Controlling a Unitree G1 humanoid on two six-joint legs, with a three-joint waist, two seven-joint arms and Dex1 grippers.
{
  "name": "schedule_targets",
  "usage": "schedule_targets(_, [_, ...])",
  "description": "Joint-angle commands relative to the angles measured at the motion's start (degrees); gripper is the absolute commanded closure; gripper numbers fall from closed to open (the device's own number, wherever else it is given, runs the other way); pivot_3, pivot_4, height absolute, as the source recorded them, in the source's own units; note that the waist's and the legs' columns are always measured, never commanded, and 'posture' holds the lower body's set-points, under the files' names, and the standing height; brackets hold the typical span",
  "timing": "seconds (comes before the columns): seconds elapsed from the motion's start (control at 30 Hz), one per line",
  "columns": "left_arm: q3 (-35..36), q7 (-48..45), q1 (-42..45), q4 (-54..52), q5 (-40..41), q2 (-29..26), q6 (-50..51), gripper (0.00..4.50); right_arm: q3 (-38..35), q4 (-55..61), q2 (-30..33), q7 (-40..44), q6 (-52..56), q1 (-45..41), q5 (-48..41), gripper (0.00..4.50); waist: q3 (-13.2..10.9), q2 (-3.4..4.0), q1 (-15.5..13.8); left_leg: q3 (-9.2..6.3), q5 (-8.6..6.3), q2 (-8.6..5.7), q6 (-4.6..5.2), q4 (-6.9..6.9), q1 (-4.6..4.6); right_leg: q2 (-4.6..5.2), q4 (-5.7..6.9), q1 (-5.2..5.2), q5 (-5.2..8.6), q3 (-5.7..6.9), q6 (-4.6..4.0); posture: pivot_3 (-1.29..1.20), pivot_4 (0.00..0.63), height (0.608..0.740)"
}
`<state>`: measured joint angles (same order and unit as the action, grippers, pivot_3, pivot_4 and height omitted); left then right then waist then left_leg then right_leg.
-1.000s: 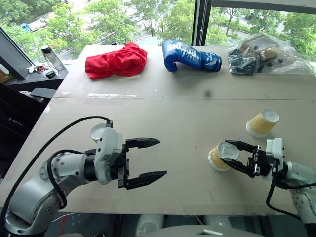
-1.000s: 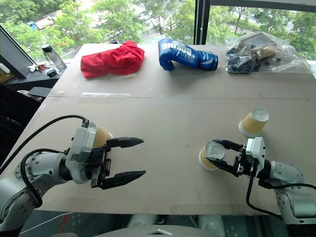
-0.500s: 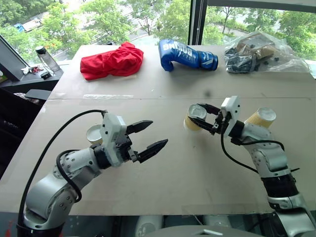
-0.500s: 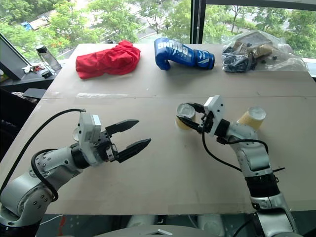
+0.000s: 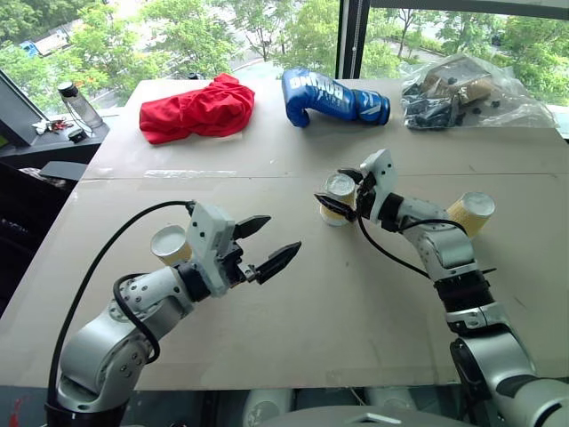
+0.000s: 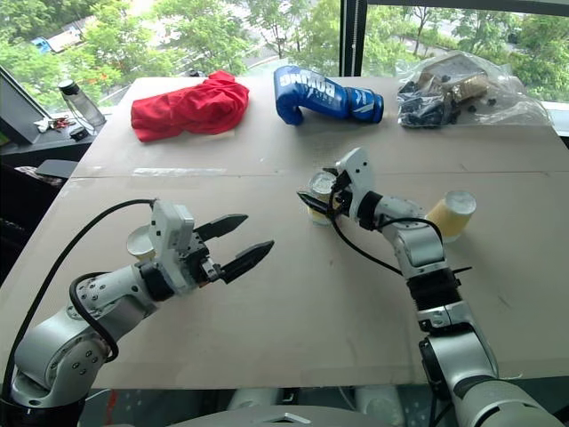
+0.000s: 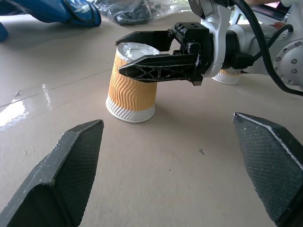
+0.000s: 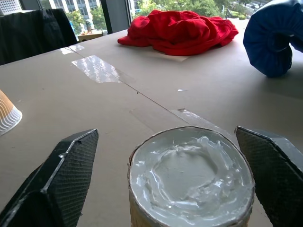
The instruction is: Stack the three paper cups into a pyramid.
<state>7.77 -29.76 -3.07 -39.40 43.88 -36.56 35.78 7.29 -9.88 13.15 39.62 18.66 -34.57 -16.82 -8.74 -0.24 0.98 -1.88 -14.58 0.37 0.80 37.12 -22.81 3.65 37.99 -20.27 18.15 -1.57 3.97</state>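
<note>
We see the right pincer (image 5: 336, 197) standing apart around an upside-down paper cup (image 7: 132, 85) resting on the tabletop (image 5: 356, 294), its fingers not touching the ribbed sides. A second cup (image 5: 470, 213) stands upside down beyond that arm's far side. The left pincer (image 5: 265, 243) gapes wide and empty, with the third cup (image 5: 170, 244) just behind it. Far beyond both lies a blue glove (image 5: 333, 99) printed "BOXING".

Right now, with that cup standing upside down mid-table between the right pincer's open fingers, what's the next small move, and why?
Probably draw the right pincer straight back off the cup. Its fingers stand apart on either side of the cup, which rests base-up on the table. Two more cups, and, lie apart.
</note>
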Motion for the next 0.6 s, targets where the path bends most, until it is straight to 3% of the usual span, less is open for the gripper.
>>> schedule_targets(0.03, [-0.1,-0.7,0.3,-1.2,-0.6,0.2,-1.1,0.00,-2.1,3.6,0.4,0.3,-0.6,0.0,-1.2,0.04,0.0,0.00,0.0,0.00,-0.01,0.00,0.02,0.00,0.00,0.00,0.00,0.00,0.00,0.00,0.00,0.00,0.150,0.740])
schedule_targets(0.3, [-6.9,-8.6,10.7,1.7,0.0,1.2,-1.7,0.00,-12.6,29.9,11.5,-3.3,2.2,16.1,-3.4,0.04,-0.1,-0.03,-0.9,-0.06,-0.05,-0.05,0.09,0.02,-0.18,0.06,-0.10,0.00,0.00,0.06,0.00,0.00,0.150,0.740])
schedule_targets(0.47, [-11.4,-11.3,18.4,6.7,-2.2,3.0,-2.0,0.00,-23.6,34.9,14.4,-10.7,0.4,25.5,0.3,0.04,-0.1,-0.05,-0.3,-0.03,-0.06,-0.04,0.12,0.01,-0.06,-0.05,0.00,0.02,0.00,0.00,0.00,0.00,0.150,0.740])
schedule_targets(0.6, [-12.9,-13.7,20.6,9.1,-3.5,3.4,-2.5,0.00,-27.4,35.4,15.1,-14.2,0.5,29.3,1.5,0.04,-0.1,-0.06,0.2,0.10,-0.06,-0.05,0.12,0.01,-0.05,-0.06,-0.01,0.00,0.00,-0.14,0.01,0.00,0.150,0.740])
